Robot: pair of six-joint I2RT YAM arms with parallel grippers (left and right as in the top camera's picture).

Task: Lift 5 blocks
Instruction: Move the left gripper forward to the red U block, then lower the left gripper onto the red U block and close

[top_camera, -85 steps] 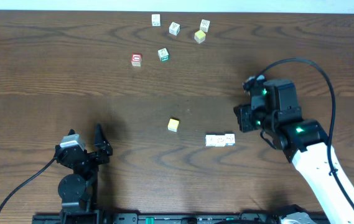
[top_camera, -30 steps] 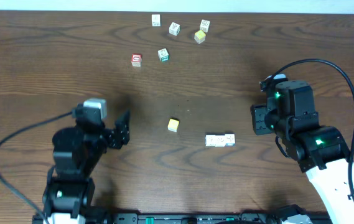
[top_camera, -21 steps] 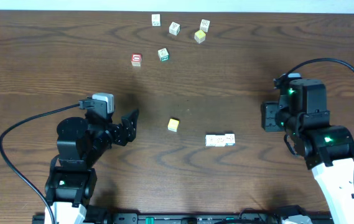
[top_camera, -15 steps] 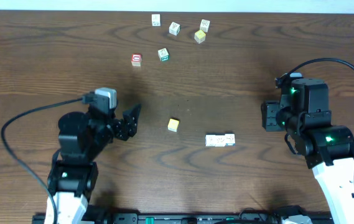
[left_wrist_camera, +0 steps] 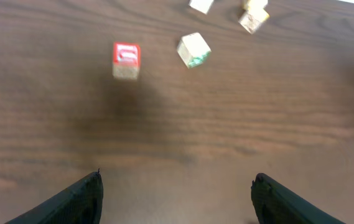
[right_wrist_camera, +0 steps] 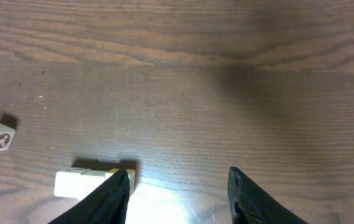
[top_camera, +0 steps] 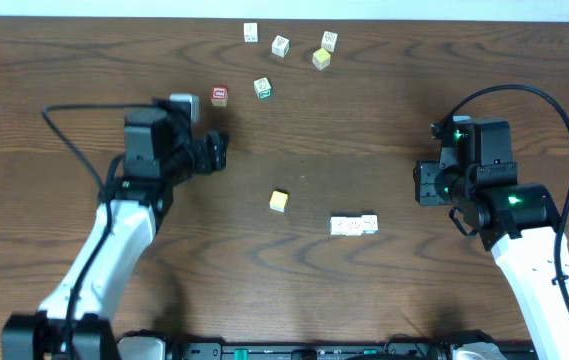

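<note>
Pincers, two. The left pincer [top_camera: 216, 152] has its jaws spread wide with only bare wood between them. It is held over the left half of the bench [top_camera: 64, 60]. The red-bordered block [top_camera: 219, 96] lies just beyond it on the far side, apart from both fingers. The right pincer [top_camera: 422, 183] has its jaws partly spread, pinching nothing, over the right half.
– bench: dark brown wood grain, filling every view.
– right arm [top_camera: 534, 270]: white link, black joints, green lights lit; comes in from the near right corner.
– left arm [top_camera: 114, 250]: same build; reaches from the near left toward the far side.
– row of whitish blocks [top_camera: 354, 225]: flat on the bench, near of centre, blocks touching end to end. It is left of the right pincer and apart from it in the overhead view. In the right wrist view one finger hides the row's end.
– yellow-orange block [top_camera: 279, 201]: alone on the bench, left of the row and slightly farther, apart from it, between the two pincers.
– red-bordered block: on the bench, far and left of centre, red face up.
– green-bordered block [top_camera: 262, 88]: just right of the red-bordered block, apart, turned at an angle.
– white blocks [top_camera: 280, 45]: three, spaced along the far edge.
– pale yellow block [top_camera: 321, 59]: just near of the rightmost white block.
</note>
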